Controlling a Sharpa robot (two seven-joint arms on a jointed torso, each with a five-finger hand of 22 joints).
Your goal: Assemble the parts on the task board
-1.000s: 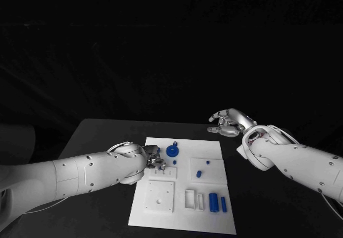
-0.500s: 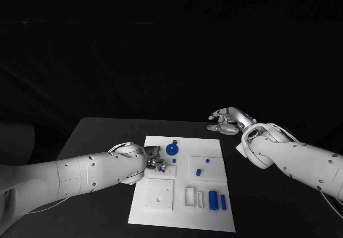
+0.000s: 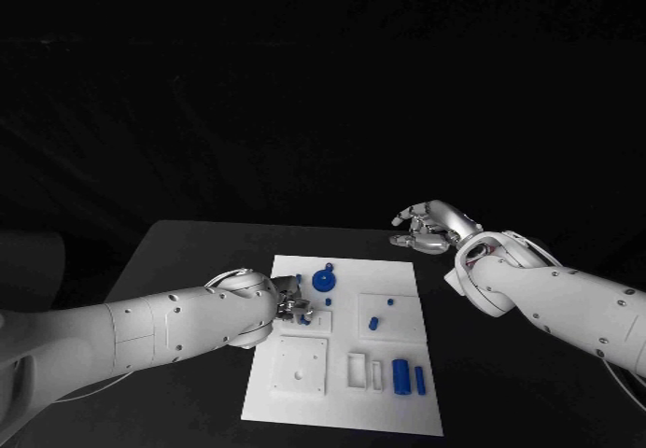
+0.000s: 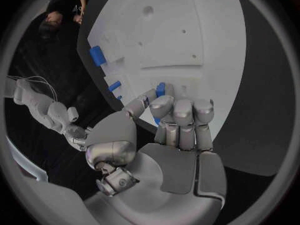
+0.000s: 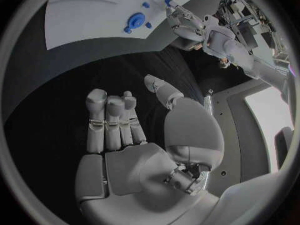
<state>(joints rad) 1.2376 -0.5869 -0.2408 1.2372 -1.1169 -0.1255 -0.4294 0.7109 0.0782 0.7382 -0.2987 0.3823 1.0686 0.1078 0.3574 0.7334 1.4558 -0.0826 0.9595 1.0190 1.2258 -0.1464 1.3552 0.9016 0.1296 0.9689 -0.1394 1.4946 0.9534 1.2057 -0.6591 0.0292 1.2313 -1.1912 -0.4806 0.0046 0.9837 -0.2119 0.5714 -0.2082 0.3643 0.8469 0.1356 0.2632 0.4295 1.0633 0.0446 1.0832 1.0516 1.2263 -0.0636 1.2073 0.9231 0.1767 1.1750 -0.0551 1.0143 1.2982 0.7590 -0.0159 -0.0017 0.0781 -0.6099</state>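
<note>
While darkness hides the room behind it, we see the black desk [image 3: 189,252] carrying the white task board [image 3: 398,280] at its middle. Our left robot hand [image 3: 289,303] rests over the board's far-left part, fingers curled in, and the left wrist view shows a small blue part [image 4: 160,89] pinched between its thumb and fingertips [image 4: 164,105], just above the board's surface. Beside that hand, further along the board, a round blue part [image 3: 323,280] sits with a small blue piece [image 3: 329,301] close by it. Toward the board's middle, a raised white block carries two small blue pegs [image 3: 374,325]. At the board's near edge, two blue cylinders [image 3: 401,375] lie side by side next to white slotted holders, with a square white plate [image 3: 301,366] to their left.

Our right robot hand [image 3: 431,229] hangs over the bare desk beyond the board's far right corner, well apart from the board. Its fingers are loosely bent and apart, and the right wrist view shows nothing in its palm [image 5: 125,150].
</note>
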